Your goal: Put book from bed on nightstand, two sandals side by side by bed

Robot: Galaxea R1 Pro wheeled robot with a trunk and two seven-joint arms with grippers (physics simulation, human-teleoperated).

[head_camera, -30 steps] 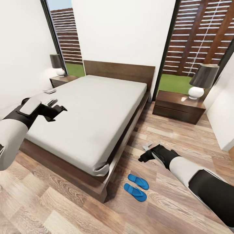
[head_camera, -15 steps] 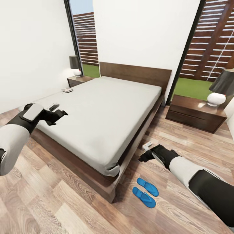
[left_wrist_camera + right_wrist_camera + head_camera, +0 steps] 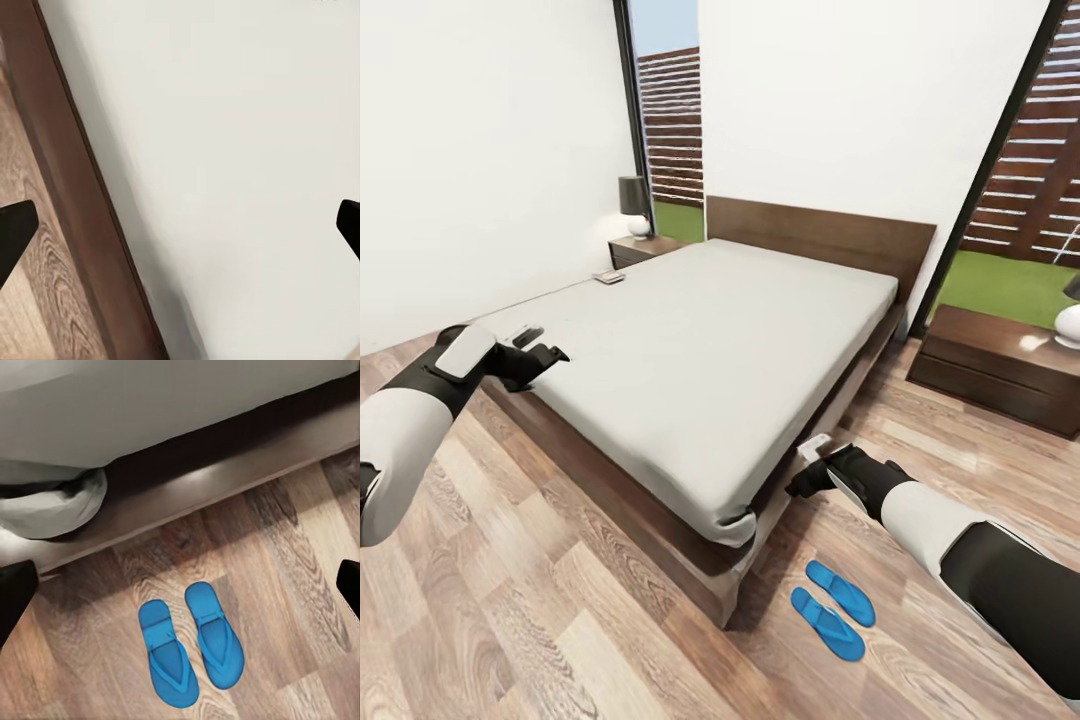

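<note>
The bed (image 3: 730,380) carries a plain off-white mattress (image 3: 690,350), and a small book (image 3: 608,278) lies flat near its far left edge. On the wood-plank floor (image 3: 560,620), two blue sandals (image 3: 834,608) lie side by side just beside the bed's near corner, almost touching each other.

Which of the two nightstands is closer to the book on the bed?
The far nightstand, by the left window with a dark-shaded lamp on it. The book lies at the mattress edge near it; the other nightstand stands across the bed.
</note>
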